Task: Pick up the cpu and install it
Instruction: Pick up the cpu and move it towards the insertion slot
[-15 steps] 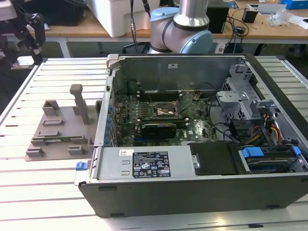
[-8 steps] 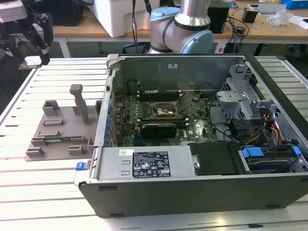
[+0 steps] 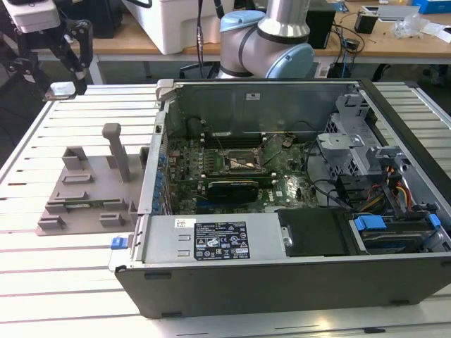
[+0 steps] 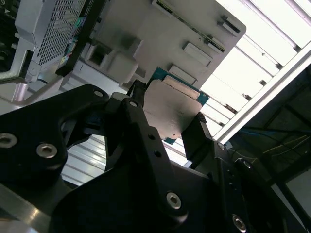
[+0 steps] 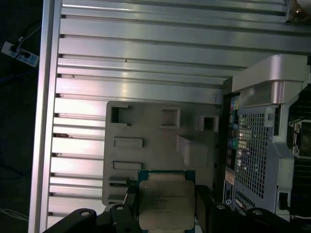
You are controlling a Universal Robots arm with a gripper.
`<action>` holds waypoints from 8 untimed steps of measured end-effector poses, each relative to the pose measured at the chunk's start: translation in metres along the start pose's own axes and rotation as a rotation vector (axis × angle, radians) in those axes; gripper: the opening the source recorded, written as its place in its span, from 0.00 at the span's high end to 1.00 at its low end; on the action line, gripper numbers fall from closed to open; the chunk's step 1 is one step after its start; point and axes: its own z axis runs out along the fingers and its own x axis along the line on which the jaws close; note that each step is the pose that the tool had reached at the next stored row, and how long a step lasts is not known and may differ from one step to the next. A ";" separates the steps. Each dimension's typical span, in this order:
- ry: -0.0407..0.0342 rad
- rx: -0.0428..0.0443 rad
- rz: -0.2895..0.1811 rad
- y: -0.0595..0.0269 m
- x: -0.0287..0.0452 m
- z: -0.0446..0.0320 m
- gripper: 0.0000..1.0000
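My gripper (image 5: 166, 208) is shut on the cpu (image 5: 166, 203), a flat square chip with a silvery top and a thin green rim, held by its two opposite edges between black fingers (image 5: 203, 206). In the second wrist view the cpu (image 4: 172, 109) sits the same way in the gripper (image 4: 170, 127). In the exterior view the gripper (image 3: 62, 83) hangs high at the far left with the cpu (image 3: 62, 90) in it, above the slatted table. Below it lies the grey plastic tray (image 5: 160, 145). The motherboard socket (image 3: 239, 163) sits inside the open computer case (image 3: 282, 267).
The grey tray (image 3: 84, 190) has an upright post (image 3: 116, 151) and several raised holders. The case's tall side wall (image 3: 158, 141) stands between tray and motherboard. Drive cages and cables (image 3: 380, 183) crowd the case at the exterior view's right. The arm's base (image 3: 268, 35) rises behind the case.
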 end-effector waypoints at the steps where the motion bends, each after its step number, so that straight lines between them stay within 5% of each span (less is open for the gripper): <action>1: -0.0001 0.0000 0.000 -0.0001 -0.0018 0.0000 0.45; 8: 0.0001 0.0000 0.000 -0.0010 -0.0159 0.0001 0.45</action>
